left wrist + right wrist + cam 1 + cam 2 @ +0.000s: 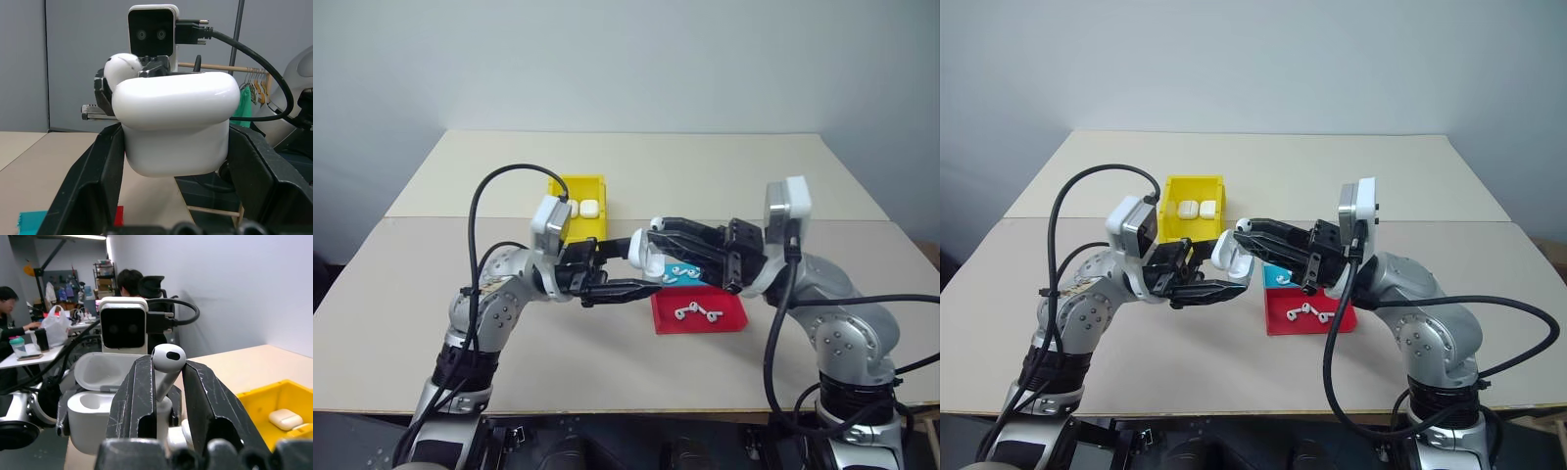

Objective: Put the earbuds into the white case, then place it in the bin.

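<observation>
**One earbud pinched above an open white case**

One earbud (167, 360) sits between my right end effector's (164, 382) fingers, clamped on its short stem, the rounded glossy head with its dark oval grille standing proud above the tips. It hangs just over the white case (100, 404), whose hinged lid is thrown back to show a smooth, pale hollow inside and a round socket in the body. From the other side the case (173, 122) is a glossy rounded block with soft corners, a seam running below the lid edge. My left end effector (173, 161) is closed tight on the case's lower body, one finger at each flank, holding it up off the bench (607, 362) between my two arms.

Below my right end effector lies a red tray (700, 315) carrying loose white earbuds (695, 311), with a blue tray (1278, 277) just behind it. Further back stands the yellow bin (578, 201), raised walls, with two closed white cases (582, 208) side by side in it. In the right wrist view, people sit at desks in the room behind.
</observation>
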Available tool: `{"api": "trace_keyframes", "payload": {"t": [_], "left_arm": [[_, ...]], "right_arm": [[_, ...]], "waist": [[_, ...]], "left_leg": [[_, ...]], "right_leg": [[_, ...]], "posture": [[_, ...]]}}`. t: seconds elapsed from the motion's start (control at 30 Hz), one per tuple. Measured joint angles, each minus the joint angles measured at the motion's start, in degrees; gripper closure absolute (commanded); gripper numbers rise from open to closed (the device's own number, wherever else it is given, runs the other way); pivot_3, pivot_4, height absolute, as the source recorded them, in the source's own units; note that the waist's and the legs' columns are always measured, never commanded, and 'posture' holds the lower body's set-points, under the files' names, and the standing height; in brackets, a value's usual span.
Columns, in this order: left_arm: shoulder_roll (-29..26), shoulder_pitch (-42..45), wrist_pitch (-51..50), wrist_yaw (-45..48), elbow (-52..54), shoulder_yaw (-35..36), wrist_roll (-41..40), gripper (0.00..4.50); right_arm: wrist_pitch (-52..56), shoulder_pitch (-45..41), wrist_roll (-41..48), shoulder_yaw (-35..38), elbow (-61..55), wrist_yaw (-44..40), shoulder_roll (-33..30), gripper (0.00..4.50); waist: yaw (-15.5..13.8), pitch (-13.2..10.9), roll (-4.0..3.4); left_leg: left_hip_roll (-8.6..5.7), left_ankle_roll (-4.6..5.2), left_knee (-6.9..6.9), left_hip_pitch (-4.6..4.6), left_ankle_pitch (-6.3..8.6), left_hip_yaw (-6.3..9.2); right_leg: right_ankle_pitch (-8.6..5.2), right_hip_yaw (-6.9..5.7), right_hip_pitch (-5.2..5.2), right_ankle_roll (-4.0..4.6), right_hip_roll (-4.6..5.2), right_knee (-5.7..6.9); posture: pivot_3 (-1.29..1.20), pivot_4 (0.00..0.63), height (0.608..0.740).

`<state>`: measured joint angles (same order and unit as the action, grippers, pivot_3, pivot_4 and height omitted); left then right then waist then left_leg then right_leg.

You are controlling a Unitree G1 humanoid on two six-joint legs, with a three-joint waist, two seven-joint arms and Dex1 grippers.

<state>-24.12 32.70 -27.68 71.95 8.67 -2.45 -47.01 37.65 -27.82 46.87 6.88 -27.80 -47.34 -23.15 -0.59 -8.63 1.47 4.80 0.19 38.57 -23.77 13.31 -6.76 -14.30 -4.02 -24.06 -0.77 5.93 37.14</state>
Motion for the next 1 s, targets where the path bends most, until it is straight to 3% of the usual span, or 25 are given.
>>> {"api": "trace_keyframes", "payload": {"t": [0.6, 0.97, 1.0], "left_arm": [[0.24, 0.03, 0.57, 1.74, -0.77, 0.04, 2.91, 1.65], [0.51, 0.72, 1.54, 3.57, -3.1, 0.06, 4.38, 1.65], [0.51, 1.02, 1.58, 3.56, -3.19, 0.14, 4.51, 1.65]], "right_arm": [[-4.61, 0.11, -2.79, -3.14, 0.7, -1.11, -3.82, 3.89], [-4.86, 0.5, -1.6, -3.82, 1.13, -5.01, -7.75, 0.21], [-4.87, 0.5, -1.46, -3.84, 1.11, -5.16, -7.77, 0.03]], "waist": [[-0.02, 0.0, 0.0], [-0.07, 0.0, 0.0], [-0.06, 0.0, 0.0]], "left_leg": [[0.0, 0.0, 0.0, 0.0, 0.0, 0.0], [0.0, 0.01, 0.0, 0.0, 0.01, 0.01], [0.0, 0.01, 0.0, 0.0, 0.01, 0.01]], "right_leg": [[0.0, 0.0, 0.0, 0.0, 0.0, -0.01], [0.0, 0.0, 0.0, 0.0, 0.0, -0.02], [0.0, 0.0, 0.0, 0.0, 0.0, -0.02]], "posture": [[0.0, 0.15, 0.74], [0.0, 0.15, 0.74], [0.0, 0.15, 0.74]]}}
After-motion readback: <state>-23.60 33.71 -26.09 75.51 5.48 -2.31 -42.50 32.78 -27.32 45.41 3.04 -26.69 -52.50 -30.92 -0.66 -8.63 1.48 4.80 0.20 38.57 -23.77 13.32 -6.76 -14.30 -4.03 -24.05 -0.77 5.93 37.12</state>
